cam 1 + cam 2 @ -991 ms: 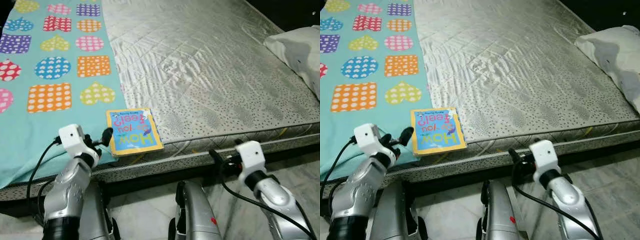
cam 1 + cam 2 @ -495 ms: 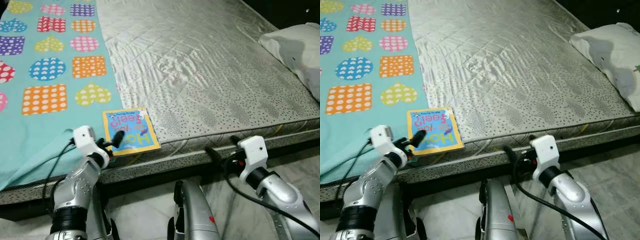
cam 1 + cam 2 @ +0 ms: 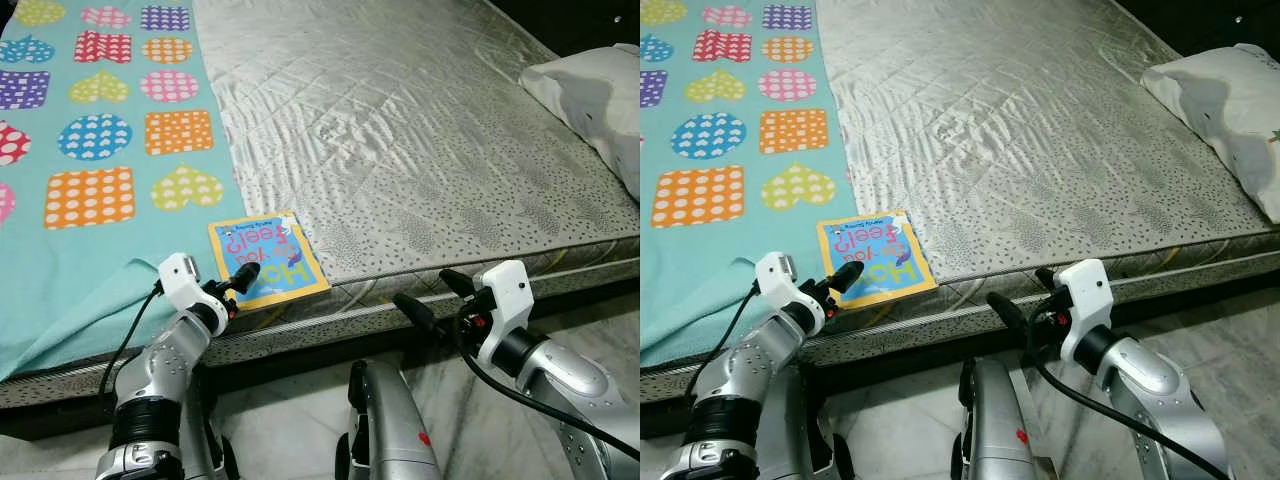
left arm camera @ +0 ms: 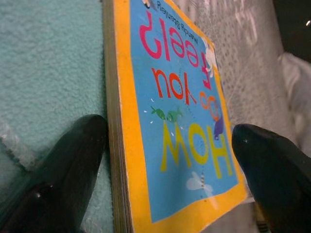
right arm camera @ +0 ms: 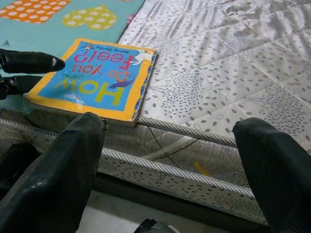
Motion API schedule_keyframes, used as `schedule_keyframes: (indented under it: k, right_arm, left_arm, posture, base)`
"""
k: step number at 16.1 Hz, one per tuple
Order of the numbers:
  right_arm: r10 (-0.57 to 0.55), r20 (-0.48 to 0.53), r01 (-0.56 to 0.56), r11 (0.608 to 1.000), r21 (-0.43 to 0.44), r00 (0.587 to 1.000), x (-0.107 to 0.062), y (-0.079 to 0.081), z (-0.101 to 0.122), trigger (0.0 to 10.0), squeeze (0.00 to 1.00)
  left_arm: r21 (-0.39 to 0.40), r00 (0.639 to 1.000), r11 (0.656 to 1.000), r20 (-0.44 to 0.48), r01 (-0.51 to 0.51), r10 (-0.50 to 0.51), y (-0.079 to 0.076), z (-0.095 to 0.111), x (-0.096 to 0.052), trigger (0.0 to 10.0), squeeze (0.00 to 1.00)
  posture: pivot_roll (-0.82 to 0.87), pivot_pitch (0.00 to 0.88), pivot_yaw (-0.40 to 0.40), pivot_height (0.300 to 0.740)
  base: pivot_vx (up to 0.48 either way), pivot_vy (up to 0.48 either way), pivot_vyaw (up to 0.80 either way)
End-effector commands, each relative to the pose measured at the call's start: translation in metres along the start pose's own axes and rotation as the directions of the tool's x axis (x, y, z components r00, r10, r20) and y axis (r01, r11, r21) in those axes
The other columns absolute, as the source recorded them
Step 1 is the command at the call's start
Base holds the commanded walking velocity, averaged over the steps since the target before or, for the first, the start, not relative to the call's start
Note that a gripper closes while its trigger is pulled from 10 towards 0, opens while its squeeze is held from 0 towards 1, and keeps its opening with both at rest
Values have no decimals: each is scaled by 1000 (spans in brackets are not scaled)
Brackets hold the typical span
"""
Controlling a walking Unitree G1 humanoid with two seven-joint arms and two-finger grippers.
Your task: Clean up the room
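Your left gripper sits at the near edge of the bed with its two black fingers spread wide on either side of a thin square board book with a yellow border and blue cover, one finger low on the teal blanket patterned with dotted hearts and squares, the other over the book's far side; neither visibly clamps it. The book lies flat at the mattress's near edge, half on the blanket, half on the silver-grey quilted mattress. Your right gripper hangs released, fingers apart, in front of the mattress edge, pointing toward the book from well off. A white pillow rests at the far right.
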State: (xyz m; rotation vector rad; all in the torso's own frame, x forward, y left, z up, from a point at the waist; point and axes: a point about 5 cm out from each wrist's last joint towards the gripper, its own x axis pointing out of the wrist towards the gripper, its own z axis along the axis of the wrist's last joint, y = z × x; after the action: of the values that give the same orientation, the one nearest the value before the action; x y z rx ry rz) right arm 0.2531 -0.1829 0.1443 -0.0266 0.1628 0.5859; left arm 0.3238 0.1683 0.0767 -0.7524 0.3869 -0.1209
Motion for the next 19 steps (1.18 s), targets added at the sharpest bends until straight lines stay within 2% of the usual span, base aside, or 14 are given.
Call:
schedule_keyframes:
  k: [1,2,3,5,6,7,9,10,11,12,19]
  right_arm:
    - [11,10,-11,1000,3,1000,-2,1,5,10000,0]
    - [31,10,-31,999,12,999,-1,4,7,10000,0]
    - [95,4,-95,995,42,996,-1,9,11,10000,0]
    - [136,-1,-136,990,34,991,-2,11,15,10000,0]
    - [121,-3,-121,992,27,993,-2,6,17,10000,0]
    - [118,-3,-118,993,25,993,-2,5,17,10000,0]
    - [109,-6,-109,994,15,994,-2,4,17,10000,0]
    - [108,-4,-108,994,13,994,-2,3,19,10000,0]
    - [106,-2,-106,994,10,994,-1,3,20,10000,0]
    - [104,-2,-104,994,10,995,-1,3,20,10000,0]
    - [117,12,-117,993,10,993,4,5,21,10000,0]
  left_arm:
    - [-50,998,999,-55,-13,10,4,-11,-1,10000,0]
    - [-84,998,996,-62,-11,5,6,-11,-1,10000,0]
    - [-172,996,985,-79,20,-34,7,-13,1,10000,0]
    - [-227,992,973,-105,41,-66,7,-17,3,10000,0]
    - [-289,987,955,-115,70,-108,4,-18,4,10000,0]
    - [-302,986,950,-120,79,-120,4,-18,5,10000,0]
    - [-387,976,917,-142,99,-165,5,-18,6,10000,0]
    - [-391,976,916,-152,85,-155,8,-16,8,9647,0]
    - [-384,977,921,-158,71,-141,10,-15,9,7725,0]
    - [-376,976,924,-169,65,-137,10,-16,10,0,0]
    - [-267,944,960,-287,83,-161,9,-24,12,0,0]
  posture:
    - [-202,176,-126,518]
    - [-203,176,-126,518]
    - [-210,174,-125,518]
    - [-215,173,-123,518]
    - [-219,171,-124,518]
    - [-219,171,-124,518]
    - [-220,172,-122,518]
    - [-220,172,-122,518]
    - [-228,171,-119,518]
    - [-228,171,-119,518]
    - [-210,151,-112,518]
  base:
    - [0,0,0]
    - [0,0,0]
    - [0,0,0]
    - [0,0,0]
    - [0,0,0]
    - [0,0,0]
    - [0,0,0]
    - [0,0,0]
    - [0,0,0]
    - [0,0,0]
    - [0,0,0]
